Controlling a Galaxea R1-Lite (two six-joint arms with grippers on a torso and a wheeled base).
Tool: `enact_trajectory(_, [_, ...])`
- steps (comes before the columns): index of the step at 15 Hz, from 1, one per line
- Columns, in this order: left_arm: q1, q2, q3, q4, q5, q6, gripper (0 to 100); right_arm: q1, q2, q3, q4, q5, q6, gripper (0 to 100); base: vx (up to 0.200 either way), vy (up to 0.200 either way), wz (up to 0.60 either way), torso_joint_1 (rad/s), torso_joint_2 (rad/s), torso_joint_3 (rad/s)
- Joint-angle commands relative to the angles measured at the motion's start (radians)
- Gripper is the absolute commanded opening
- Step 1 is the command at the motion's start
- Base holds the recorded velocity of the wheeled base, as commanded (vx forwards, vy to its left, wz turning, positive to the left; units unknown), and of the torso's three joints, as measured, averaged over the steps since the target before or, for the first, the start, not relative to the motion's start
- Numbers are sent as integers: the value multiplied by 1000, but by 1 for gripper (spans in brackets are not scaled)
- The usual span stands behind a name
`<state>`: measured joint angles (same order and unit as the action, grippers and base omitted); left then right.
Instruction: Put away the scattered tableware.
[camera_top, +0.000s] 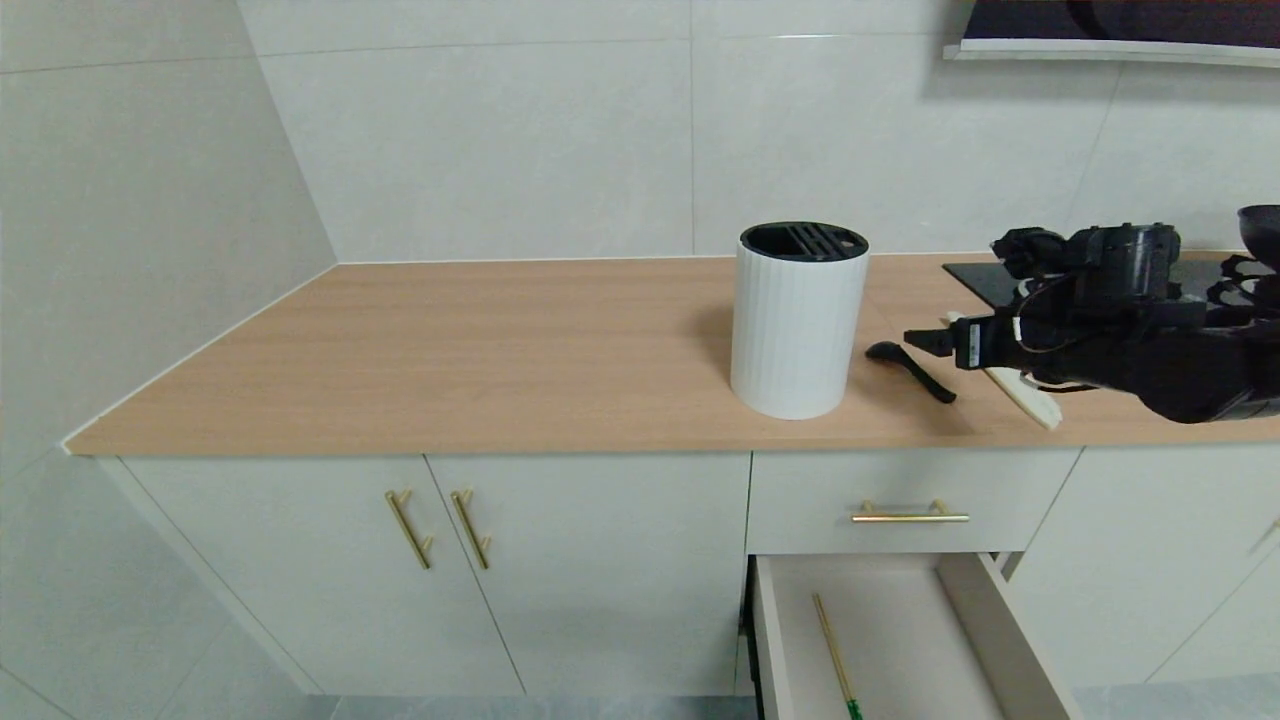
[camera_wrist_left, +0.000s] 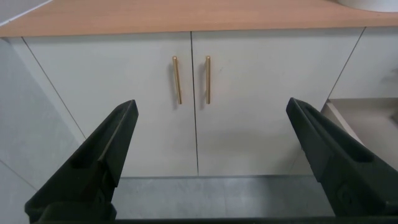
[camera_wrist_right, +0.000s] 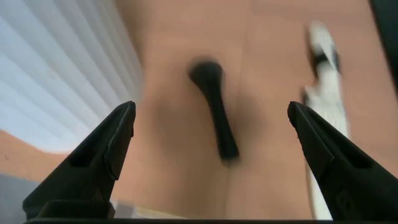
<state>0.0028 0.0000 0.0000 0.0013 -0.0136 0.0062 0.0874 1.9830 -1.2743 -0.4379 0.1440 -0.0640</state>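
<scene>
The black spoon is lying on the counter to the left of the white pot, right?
Not quite. The black spoon is lying on the counter, but to the right of the white pot, not the left. The head view shows it.

no readable text, no labels, no numbers, no signs
</scene>
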Motion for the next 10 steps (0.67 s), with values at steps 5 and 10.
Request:
enact_trajectory(5, [0,2,0,0,0,0,100,-55,134,3,-61,71,-48,100,0,0,0,0,0,0])
enact_trajectory(10, [0,2,0,0,0,0,100,-55,145,4,-58,111,-56,100,0,0,0,0,0,0])
